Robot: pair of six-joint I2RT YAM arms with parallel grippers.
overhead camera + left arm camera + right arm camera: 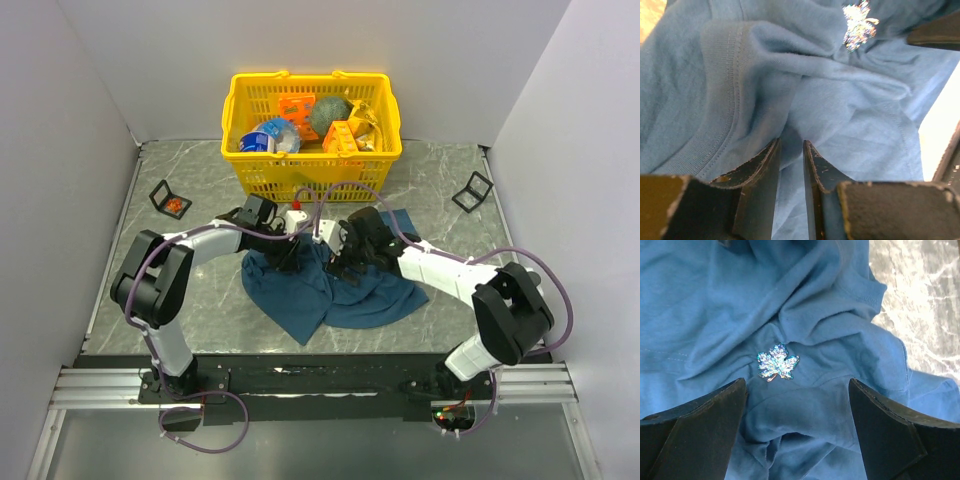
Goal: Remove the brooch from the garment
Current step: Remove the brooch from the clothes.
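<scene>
Right pincer spread near brooch; yellow basket holds orange boxes.

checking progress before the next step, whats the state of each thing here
brooch: on the garment, not gripped
garment: crumpled in a heap
left gripper: jaws narrowly apart, cloth fold between, grip unclear
right gripper: jaws wide open, holding nothing
basket: upright, items inside

A robotics lab test cell — plain pale walls box in a marble-patterned worktop. Two cabled robot arms, the left arm and the right arm, are bolted to an aluminium rail at its near edge. A yellow shopping basket of mixed props stands at the back, with small black stands at the sides.
</scene>
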